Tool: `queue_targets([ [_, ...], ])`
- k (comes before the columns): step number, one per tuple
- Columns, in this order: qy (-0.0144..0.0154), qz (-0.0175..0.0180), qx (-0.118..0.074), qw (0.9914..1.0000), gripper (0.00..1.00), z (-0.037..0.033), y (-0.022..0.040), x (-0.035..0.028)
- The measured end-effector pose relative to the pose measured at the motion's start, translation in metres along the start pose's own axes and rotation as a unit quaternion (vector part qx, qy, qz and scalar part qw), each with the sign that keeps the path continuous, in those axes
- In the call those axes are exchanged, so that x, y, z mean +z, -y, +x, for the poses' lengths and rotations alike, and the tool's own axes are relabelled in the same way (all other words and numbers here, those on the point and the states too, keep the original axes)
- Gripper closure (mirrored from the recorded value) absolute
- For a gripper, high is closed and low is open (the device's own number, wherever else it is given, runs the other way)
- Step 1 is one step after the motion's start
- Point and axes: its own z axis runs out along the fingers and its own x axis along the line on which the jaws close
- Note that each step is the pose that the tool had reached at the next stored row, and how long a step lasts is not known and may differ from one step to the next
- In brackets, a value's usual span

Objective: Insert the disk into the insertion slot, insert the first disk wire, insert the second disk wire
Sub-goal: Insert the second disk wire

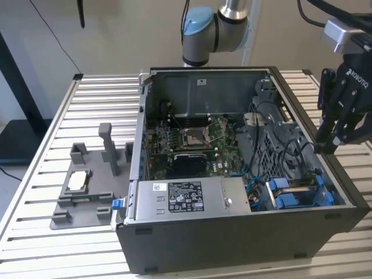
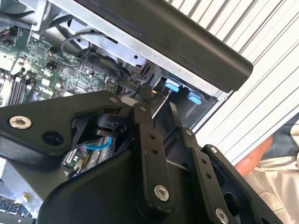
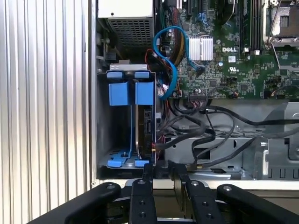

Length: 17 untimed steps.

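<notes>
Disk [image 3: 147, 126], a flat rectangular grey-silver metal hard drive clipped in a bright blue plastic carrier frame, stands on its thin edge inside the drive bay [image 1: 302, 195] at the corner of the open black computer case [image 1: 232, 238]. The case rests on the slatted metal bench [image 1: 46, 174]. Judging by how deep the disk sits between the bay walls, the insertion step looks done. A second blue carrier [image 3: 118, 93] stands just beside it in the neighbouring slot.

In the first wrist view the disk's long axis runs straight away from the black gripper [image 3: 161, 166], from the bay's open end toward the blue pull tabs at the far end. The near end of the disk lies just ahead of the fingertips. One of the fingers [image 3: 147, 170] lines up almost exactly with the disk's thin edge, so the gap between the two falls slightly off that line, on the green motherboard [image 3: 224, 56] side.

The fingers stand a little apart, with a narrow gap between them and nothing visibly clamped. In the exterior view the gripper [image 1: 331, 146] hangs over the case wall on that view's right, pointing down at the bay.

A thin bundle of red and black wires [image 3: 157, 144] ends against the near end of the disk, and loose black cables [image 3: 205, 135] loop just beside it. Whether any connector is seated in the disk cannot be told.
</notes>
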Motion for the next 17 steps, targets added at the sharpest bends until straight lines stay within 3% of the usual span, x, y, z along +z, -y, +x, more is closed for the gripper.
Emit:
queue_targets([
  [9, 0.0002, -0.0011, 0.0, 1.0, 0.67, -0.0018, 0.0033, 0.0046],
  [17, 0.0002, -0.0012, 0.001, 1.0, 0.67, -0.0099, 0.0032, 0.0063],
])
